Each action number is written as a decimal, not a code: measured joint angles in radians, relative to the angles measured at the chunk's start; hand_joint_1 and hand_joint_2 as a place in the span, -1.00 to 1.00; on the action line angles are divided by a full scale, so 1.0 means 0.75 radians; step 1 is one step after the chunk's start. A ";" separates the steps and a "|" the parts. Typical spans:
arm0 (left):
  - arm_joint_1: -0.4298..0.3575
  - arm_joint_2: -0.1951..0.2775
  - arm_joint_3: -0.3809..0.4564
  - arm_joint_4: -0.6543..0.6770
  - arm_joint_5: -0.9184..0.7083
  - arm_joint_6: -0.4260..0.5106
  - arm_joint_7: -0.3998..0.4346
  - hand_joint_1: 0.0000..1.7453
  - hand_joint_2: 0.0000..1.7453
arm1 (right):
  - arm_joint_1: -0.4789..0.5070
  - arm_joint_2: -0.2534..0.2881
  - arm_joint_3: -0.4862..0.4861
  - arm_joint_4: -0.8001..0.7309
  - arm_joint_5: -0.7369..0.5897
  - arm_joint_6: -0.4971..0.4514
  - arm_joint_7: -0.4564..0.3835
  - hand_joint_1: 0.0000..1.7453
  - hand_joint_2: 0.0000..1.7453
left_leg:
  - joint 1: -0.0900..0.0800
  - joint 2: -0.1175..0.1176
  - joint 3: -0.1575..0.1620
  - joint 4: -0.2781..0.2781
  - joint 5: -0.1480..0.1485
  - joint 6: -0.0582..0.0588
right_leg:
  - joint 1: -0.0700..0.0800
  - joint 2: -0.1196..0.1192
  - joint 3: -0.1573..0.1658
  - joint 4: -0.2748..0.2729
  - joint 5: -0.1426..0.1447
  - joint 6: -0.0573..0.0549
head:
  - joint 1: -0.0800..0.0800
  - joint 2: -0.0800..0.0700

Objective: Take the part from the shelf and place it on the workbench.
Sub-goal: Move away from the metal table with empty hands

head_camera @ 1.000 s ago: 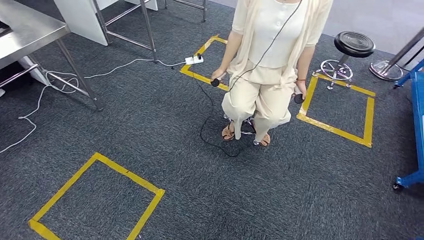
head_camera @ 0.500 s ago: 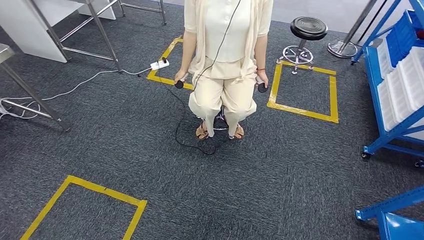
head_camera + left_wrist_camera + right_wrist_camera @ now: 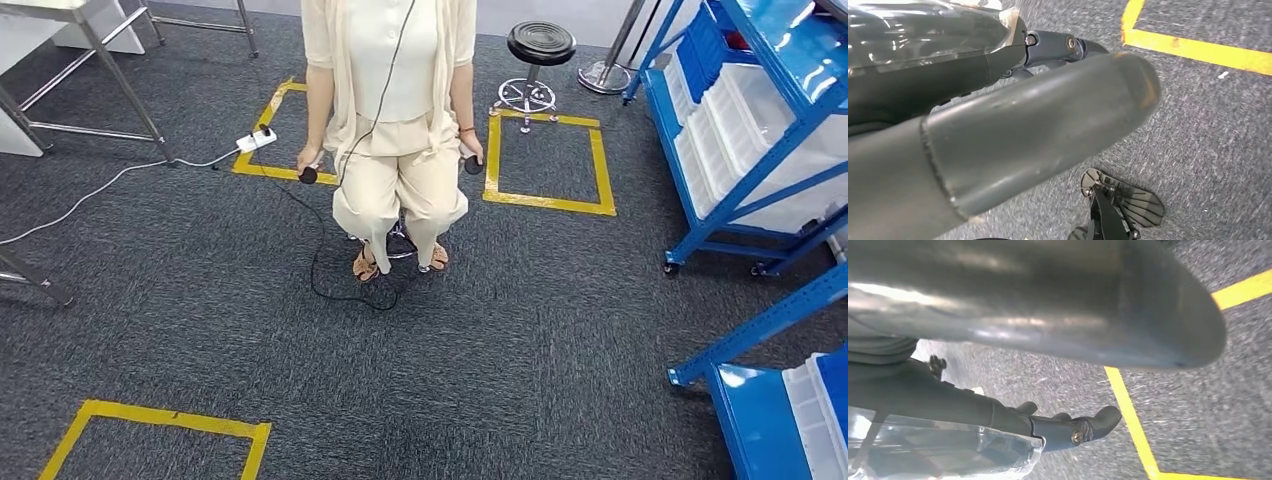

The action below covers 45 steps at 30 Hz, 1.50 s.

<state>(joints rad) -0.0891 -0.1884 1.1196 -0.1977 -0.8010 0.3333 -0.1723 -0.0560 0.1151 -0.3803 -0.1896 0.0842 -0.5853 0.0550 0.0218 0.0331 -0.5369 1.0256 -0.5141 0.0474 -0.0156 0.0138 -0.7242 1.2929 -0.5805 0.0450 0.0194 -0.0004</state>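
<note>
A blue shelf rack [image 3: 745,190] with white and blue bins [image 3: 735,110] stands along the right side of the head view; I cannot make out the part among them. The leg and corner of a metal workbench [image 3: 100,45] are at the far left. My left hand [image 3: 1023,135] hangs over the grey carpet, its thick thumb and dark fingers [image 3: 1058,46] apart, holding nothing. My right hand [image 3: 1038,305] hangs the same way over the carpet, dark fingers [image 3: 1073,429] stretched out and empty.
A person [image 3: 395,120] sits on a stool straight ahead, holding a small controller in each hand, with a black cable [image 3: 330,285] on the floor. A black stool [image 3: 540,45], a power strip [image 3: 256,139] and yellow tape squares [image 3: 545,200] mark the carpet. A second blue rack [image 3: 770,400] stands at the near right.
The whole picture has slid left, so the camera has turned right. The blue shelf racks have come further into view and the workbench has slipped toward the left edge.
</note>
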 joint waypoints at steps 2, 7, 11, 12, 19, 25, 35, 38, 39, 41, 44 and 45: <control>0.000 0.000 0.000 0.000 0.001 0.000 0.000 -1.00 -1.00 | 0.002 -0.001 0.000 0.000 0.003 0.002 0.001 -1.00 -1.00 | -0.003 0.032 0.004 0.000 -0.005 -0.003 | -0.003 -0.017 0.047 -0.082 0.040 0.021 | 0.001 0.000; -0.002 0.000 0.000 0.000 0.003 0.001 0.002 -1.00 -1.00 | -0.005 -0.001 0.001 0.000 0.008 0.007 0.003 -1.00 -1.00 | -0.012 0.090 0.031 -0.004 -0.025 -0.036 | 0.023 -0.102 0.189 -0.357 0.145 -0.004 | 0.000 0.000; -0.010 -0.002 0.000 0.000 0.003 0.002 0.002 -1.00 -1.00 | -0.003 -0.004 0.001 0.000 0.008 0.007 0.004 -1.00 -1.00 | 0.000 0.053 0.026 0.051 -0.076 -0.058 | 0.001 -0.046 0.207 -0.376 0.158 -0.053 | -0.009 0.000; -0.009 -0.002 0.000 0.000 0.003 0.002 0.002 -1.00 -1.00 | -0.004 -0.004 0.002 0.000 0.008 0.007 0.005 -1.00 -1.00 | 0.003 0.013 -0.005 0.120 -0.116 -0.060 | -0.004 -0.032 0.210 -0.379 0.160 -0.064 | -0.014 0.000; 0.002 -0.002 0.000 0.000 0.003 0.002 0.005 -1.00 -1.00 | -0.002 -0.002 0.004 0.000 0.011 0.011 0.016 -1.00 -1.00 | 0.011 -0.094 -0.062 0.146 -0.046 -0.059 | 0.014 0.092 0.214 -0.369 0.160 -0.078 | -0.018 0.000; -0.001 -0.002 0.000 0.000 0.003 0.002 0.006 -1.00 -1.00 | 0.002 -0.002 0.006 0.000 0.015 0.013 0.018 -1.00 -1.00 | -0.001 -0.098 -0.012 0.013 0.008 -0.018 | 0.018 0.126 0.169 -0.344 0.158 -0.034 | -0.016 0.000; 0.002 -0.001 0.000 0.000 0.003 0.000 0.005 -1.00 -1.00 | 0.004 -0.001 0.007 0.000 0.020 0.013 0.023 -1.00 -1.00 | -0.009 0.067 -0.004 -0.004 0.009 -0.008 | -0.008 -0.072 0.134 -0.240 0.099 0.018 | -0.002 0.000; 0.002 0.000 0.000 0.000 0.003 0.000 0.005 -1.00 -1.00 | -0.004 -0.001 0.008 0.000 0.020 0.012 0.023 -1.00 -1.00 | -0.014 0.107 0.016 -0.004 -0.008 -0.037 | 0.011 -0.126 0.199 -0.361 0.141 -0.001 | -0.004 0.000; -0.001 -0.001 0.000 0.000 0.003 -0.001 0.004 -1.00 -1.00 | -0.004 -0.002 0.008 0.000 0.020 0.012 0.023 -1.00 -1.00 | -0.011 0.120 0.023 -0.007 -0.011 -0.044 | 0.016 -0.113 0.196 -0.363 0.143 -0.012 | -0.005 0.000; -0.007 -0.003 0.000 0.000 0.003 -0.001 0.003 -1.00 -1.00 | -0.002 -0.004 0.008 0.000 0.020 0.012 0.023 -1.00 -1.00 | -0.002 0.116 0.033 -0.001 -0.023 -0.061 | 0.007 -0.083 0.202 -0.370 0.146 -0.033 | -0.006 0.000; -0.008 -0.004 0.000 0.000 0.003 -0.003 0.002 -1.00 -1.00 | -0.003 -0.006 0.008 0.000 0.020 0.013 0.023 -1.00 -1.00 | 0.009 -0.001 -0.030 0.154 -0.122 -0.073 | -0.008 -0.039 0.212 -0.377 0.155 -0.068 | -0.018 0.000; -0.005 -0.004 0.000 0.000 0.003 -0.005 0.002 -1.00 -1.00 | -0.003 -0.004 0.008 0.000 0.020 0.013 0.022 -1.00 -1.00 | 0.010 -0.028 -0.076 0.247 -0.168 -0.073 | -0.004 -0.022 0.212 -0.377 0.155 -0.077 | -0.020 0.000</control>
<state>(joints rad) -0.0930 -0.1913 1.1196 -0.1976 -0.7989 0.3298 -0.1709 -0.0585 0.1118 -0.3742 -0.1896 0.0993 -0.5754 0.0717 0.0289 0.0118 -0.5942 1.2110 -0.6399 -0.0076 -0.0188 -0.0026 -0.5653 1.0105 -0.4639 -0.0127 0.0046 -0.0004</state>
